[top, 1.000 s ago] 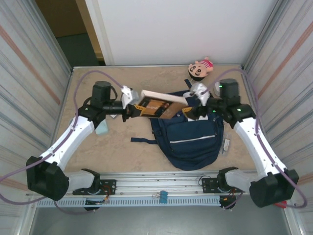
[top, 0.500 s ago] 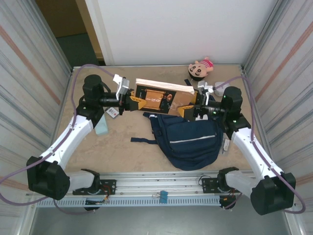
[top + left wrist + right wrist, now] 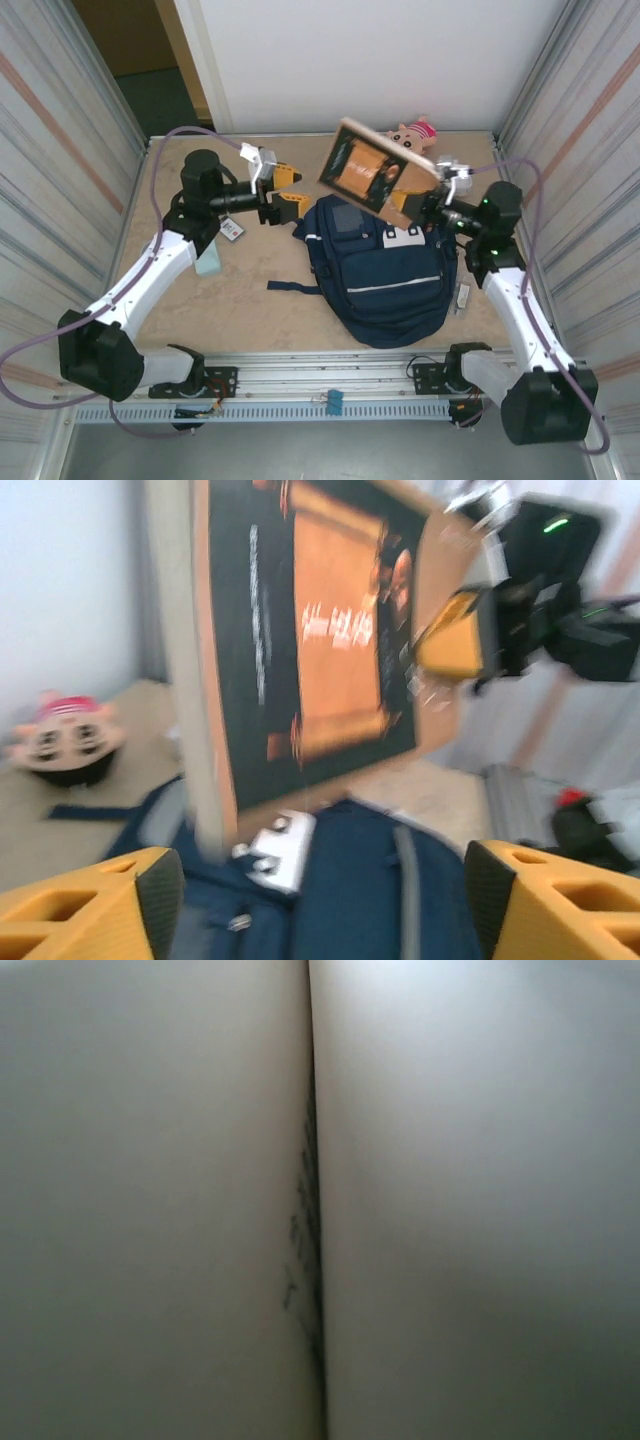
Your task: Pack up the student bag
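The student bag [image 3: 385,275], navy blue with a white top patch, lies flat on the table's middle right; it is also in the left wrist view [image 3: 420,890]. A book [image 3: 368,172] with a dark and orange cover hangs tilted above the bag's top end. My right gripper [image 3: 420,205] is shut on the book's right edge, and its yellow finger [image 3: 455,645] presses the cover. Pale book pages [image 3: 180,1200] sit close against the right wrist camera. My left gripper [image 3: 290,196] stands open to the left of the book, apart from it, its yellow fingers [image 3: 80,905] wide with nothing between them.
A pink plush toy [image 3: 410,138] lies at the back wall behind the book. A teal block [image 3: 210,262] and a small card [image 3: 232,228] lie under the left arm. A small white item [image 3: 461,296] sits by the bag's right side. Corrugated walls close both sides.
The left gripper has let go of the book and moved up. The right gripper has shut on the book and swung it up, tilted, over the bag.
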`<state>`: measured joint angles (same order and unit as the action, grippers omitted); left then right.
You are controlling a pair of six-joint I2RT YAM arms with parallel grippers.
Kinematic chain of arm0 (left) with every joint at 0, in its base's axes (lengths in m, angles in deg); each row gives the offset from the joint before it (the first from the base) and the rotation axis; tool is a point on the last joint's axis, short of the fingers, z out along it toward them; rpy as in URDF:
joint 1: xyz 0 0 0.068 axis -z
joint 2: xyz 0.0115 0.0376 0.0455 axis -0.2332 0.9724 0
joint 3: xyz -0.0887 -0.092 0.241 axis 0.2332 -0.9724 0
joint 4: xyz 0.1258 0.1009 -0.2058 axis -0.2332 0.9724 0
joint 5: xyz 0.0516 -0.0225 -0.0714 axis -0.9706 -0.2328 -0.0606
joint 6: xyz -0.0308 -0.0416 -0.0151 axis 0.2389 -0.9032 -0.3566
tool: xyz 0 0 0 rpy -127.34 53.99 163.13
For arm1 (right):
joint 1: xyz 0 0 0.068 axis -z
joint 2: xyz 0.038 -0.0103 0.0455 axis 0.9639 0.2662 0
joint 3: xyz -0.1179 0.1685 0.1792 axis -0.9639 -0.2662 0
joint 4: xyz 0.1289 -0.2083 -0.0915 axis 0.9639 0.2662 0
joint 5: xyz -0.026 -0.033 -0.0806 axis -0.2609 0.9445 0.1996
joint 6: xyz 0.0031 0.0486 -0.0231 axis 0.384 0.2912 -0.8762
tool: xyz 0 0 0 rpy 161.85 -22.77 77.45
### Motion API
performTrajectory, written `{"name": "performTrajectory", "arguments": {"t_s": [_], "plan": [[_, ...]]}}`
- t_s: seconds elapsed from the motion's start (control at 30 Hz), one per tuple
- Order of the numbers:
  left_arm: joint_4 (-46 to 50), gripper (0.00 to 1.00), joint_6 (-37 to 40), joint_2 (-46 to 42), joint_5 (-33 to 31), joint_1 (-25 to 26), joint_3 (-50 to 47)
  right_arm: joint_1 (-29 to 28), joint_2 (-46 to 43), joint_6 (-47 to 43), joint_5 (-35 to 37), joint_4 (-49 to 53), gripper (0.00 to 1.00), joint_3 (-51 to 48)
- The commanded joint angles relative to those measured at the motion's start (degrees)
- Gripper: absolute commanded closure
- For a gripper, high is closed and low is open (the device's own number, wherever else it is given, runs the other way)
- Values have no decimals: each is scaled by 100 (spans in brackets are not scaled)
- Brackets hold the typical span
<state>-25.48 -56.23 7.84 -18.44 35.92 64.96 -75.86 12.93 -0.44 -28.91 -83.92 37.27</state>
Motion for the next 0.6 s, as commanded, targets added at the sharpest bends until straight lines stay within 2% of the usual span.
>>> {"name": "performTrajectory", "arguments": {"t_s": [0.0,0.1,0.17,0.23,0.4,0.57], "plan": [[1031,21,1293,160,-1670,580,338,260,-548,131,1535,1480,100,409],[1593,17,2045,731,-2614,1300,710,280,-686,-155,2355,2655,100,752],[1640,17,2101,1241,-3053,1668,955,284,-775,-142,3090,3266,100,870],[1567,16,2058,1766,-3186,1874,1165,297,-869,-229,3529,3637,100,897],[1586,16,2164,3078,-3756,2394,1873,301,-1031,-372,3990,4188,100,854],[2458,16,2609,4071,-4135,2544,2674,321,-1024,-500,4006,4563,100,832]]}}
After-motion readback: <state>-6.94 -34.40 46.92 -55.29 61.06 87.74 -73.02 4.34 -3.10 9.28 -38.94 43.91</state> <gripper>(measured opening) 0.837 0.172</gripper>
